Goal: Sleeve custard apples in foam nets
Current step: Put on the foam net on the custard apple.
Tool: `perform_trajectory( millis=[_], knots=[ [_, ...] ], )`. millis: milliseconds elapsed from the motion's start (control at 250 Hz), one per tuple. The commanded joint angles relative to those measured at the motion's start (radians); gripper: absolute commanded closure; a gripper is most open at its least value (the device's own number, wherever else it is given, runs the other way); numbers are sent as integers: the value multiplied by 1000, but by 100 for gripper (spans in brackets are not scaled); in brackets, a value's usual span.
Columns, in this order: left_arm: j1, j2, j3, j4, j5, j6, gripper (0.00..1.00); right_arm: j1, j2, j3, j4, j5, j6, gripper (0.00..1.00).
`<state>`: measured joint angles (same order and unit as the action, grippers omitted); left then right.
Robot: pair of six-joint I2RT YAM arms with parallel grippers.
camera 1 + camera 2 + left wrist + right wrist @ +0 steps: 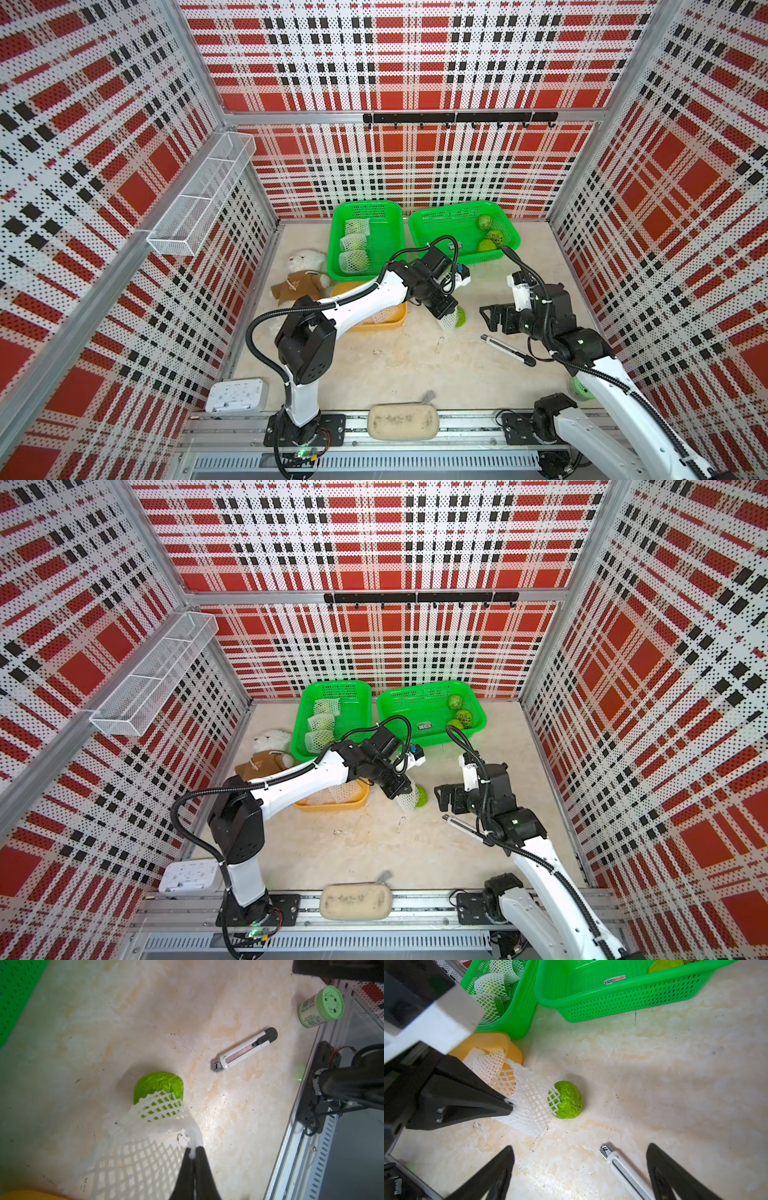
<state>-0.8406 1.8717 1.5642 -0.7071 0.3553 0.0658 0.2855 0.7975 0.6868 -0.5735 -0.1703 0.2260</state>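
**A:** Where is the custard apple (569, 1101) sitting?

**B:** It is lying on the desk (654, 1084), mid-cell. In a top view the foam net (449, 320) is covering only its nine-o'clock end.

**A:** And the tools?

**B:** The left tool (194, 1150) is pinching the net's rim, its jaws pressed together on the foam. The right tool (580, 1146) is hanging spread wide and empty at the apple's three o'clock.

**A:** How should the sleeving go?

**B:** I'm thinking the right tool should be bracing the fruit from three o'clock while the left is dragging the mouth over it, low and slow. Otherwise the apple is likely rolling off toward the knife (623, 1165) at four o'clock.
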Motion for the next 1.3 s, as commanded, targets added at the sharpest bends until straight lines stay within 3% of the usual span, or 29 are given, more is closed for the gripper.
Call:
perform_trajectory(
  millis=[0, 516, 893, 1085, 1297],
  knots=[
    [-11, -16, -5, 58, -32, 14, 100, -4, -14, -15, 63, 7, -22, 0],
    [-17, -35, -123, 275, 44, -33, 100, -3, -19, -86, 193, -71, -22, 0],
    [-77, -6, -151, 451, -42, -63, 100, -4, -40, -137, 273, -107, -19, 0],
    [-74, 45, -116, 407, -49, -51, 100, -3, -40, -159, 301, -115, -16, 0],
    [-37, 28, -102, 282, -224, -22, 100, -3, -21, -162, 316, -125, -21, 0]
  ],
)
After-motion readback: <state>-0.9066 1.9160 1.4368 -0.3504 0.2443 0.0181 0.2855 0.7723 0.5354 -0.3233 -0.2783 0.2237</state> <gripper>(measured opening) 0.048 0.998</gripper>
